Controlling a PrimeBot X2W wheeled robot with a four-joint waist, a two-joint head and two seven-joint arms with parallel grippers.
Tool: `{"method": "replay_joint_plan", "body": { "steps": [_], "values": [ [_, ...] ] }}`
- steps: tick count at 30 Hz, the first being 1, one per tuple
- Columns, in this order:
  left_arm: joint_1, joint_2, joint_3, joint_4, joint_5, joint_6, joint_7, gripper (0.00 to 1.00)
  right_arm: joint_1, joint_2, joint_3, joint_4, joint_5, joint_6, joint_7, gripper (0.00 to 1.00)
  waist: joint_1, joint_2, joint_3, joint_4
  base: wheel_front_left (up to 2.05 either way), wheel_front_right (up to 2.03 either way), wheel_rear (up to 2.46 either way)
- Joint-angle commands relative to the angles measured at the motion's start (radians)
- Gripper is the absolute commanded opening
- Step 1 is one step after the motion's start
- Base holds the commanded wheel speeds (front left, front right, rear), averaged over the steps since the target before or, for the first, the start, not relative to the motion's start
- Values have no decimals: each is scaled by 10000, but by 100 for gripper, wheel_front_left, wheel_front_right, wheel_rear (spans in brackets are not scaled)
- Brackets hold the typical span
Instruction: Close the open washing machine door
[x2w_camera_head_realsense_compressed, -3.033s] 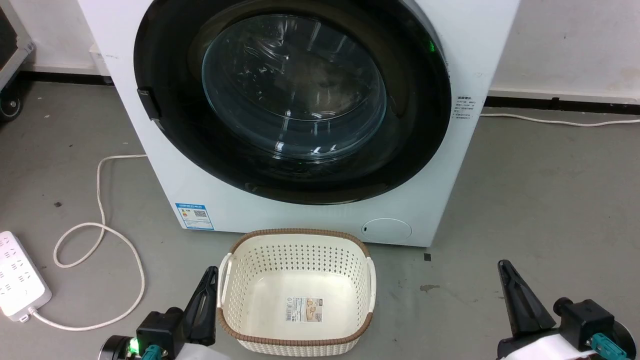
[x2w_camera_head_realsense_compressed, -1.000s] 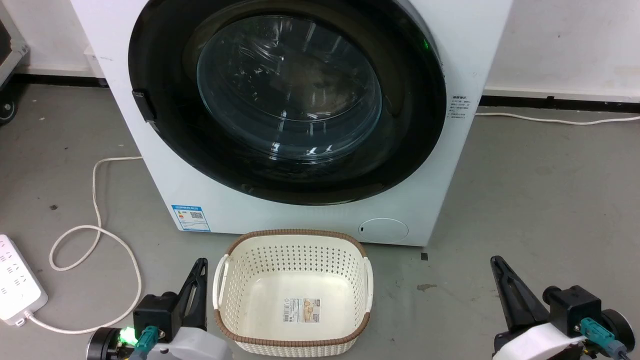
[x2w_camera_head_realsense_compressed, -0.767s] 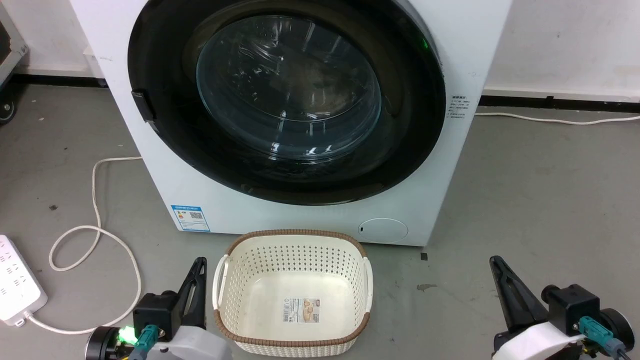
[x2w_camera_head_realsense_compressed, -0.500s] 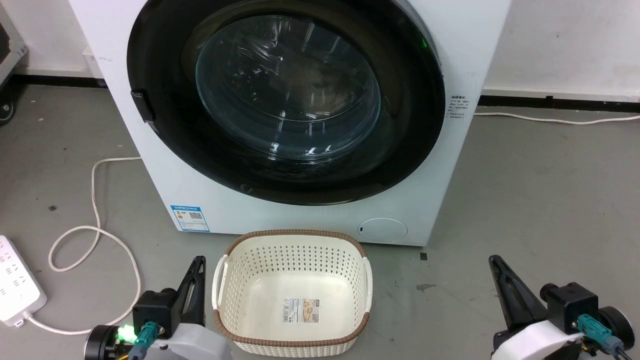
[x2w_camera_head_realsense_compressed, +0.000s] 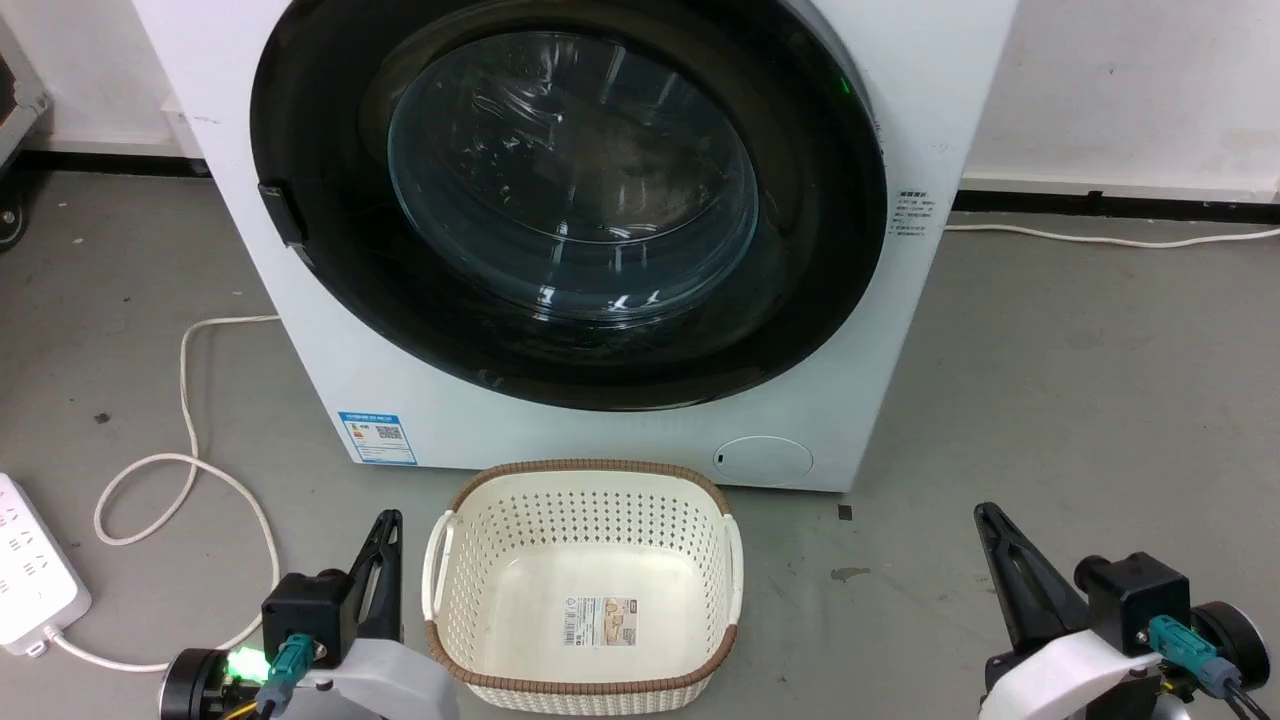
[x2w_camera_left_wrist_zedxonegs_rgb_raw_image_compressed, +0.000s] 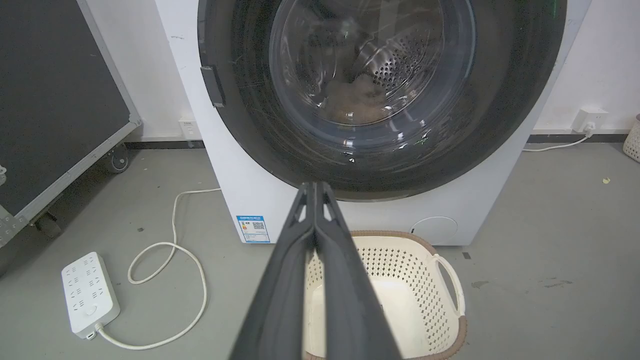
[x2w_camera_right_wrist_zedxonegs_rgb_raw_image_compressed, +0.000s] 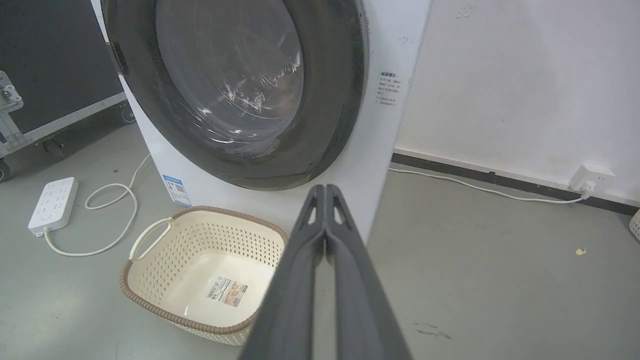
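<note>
washing machine door (x2w_camera_head_realsense_compressed: 820, 250): at 12 o'clock in the head view, lying flush against the front of the washing machine (x2w_camera_head_realsense_compressed: 620, 440), wide black rim flat to the white panel all the way round. bulging glass bowl (x2w_camera_head_realsense_compressed: 570, 170) at its centre, with the perforated steel drum (x2w_camera_left_wrist_zedxonegs_rgb_raw_image_compressed: 400, 65) and a brownish lump (x2w_camera_left_wrist_zedxonegs_rgb_raw_image_compressed: 357, 100) visible through it in the left wrist view. small black tab (x2w_camera_head_realsense_compressed: 280, 212) at 9 o'clock on the rim. blue label sticker (x2w_camera_head_realsense_compressed: 376, 436) at 7 o'clock below the door, round white service flap (x2w_camera_head_realsense_compressed: 764, 462) at 5 o'clock

cream perforated basket (x2w_camera_head_realsense_compressed: 585, 468) upright on the grey floor (x2w_camera_head_realsense_compressed: 1050, 400) just in front of the machine, at 6 o'clock from the door, with a paper label (x2w_camera_head_realsense_compressed: 602, 618) on its bottom

left gripper (x2w_camera_head_realsense_compressed: 387, 525) at 7 o'clock in the head view, just beside the basket's left handle, well apart from the door; fingers (x2w_camera_left_wrist_zedxonegs_rgb_raw_image_compressed: 285, 280) pressed together along their length in the left wrist view, clenched on nothing. right gripper (x2w_camera_head_realsense_compressed: 985, 518) at 5 o'clock, well apart from the basket, over bare floor; fingers (x2w_camera_right_wrist_zedxonegs_rgb_raw_image_compressed: 295, 280) likewise squeezed tight against each other, nothing between them

white power strip (x2w_camera_head_realsense_compressed: 30, 565) at 8 o'clock on the floor, its cord (x2w_camera_head_realsense_compressed: 190, 440) looping toward the machine's left side. white cable (x2w_camera_head_realsense_compressed: 1100, 243) along the floor at 2 o'clock, plugged into a wall socket (x2w_camera_right_wrist_zedxonegs_rgb_raw_image_compressed: 590, 177) in the right wrist view. dark wheeled case (x2w_camera_left_wrist_zedxonegs_rgb_raw_image_compressed: 55, 100) at 10 o'clock in the left wrist view
</note>
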Motion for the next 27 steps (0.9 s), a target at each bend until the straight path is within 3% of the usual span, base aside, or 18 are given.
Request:
{"method": "replay_joint_plan", "body": {
  "steps": [1, 27],
  "values": [
    [-171, -15, 40, -63, 56, 49, 35, 0, -130, 51, 10, -81, -81, -7, 47, 0, 0, 0, 0, -1, 0, 0, 0],
    [-193, -20, 68, -131, 103, 105, 177, 0, -149, 55, 22, -149, -129, -7, 187, 0, 0, 0, -1, -13, 0, 0, 0]
  ]
}}
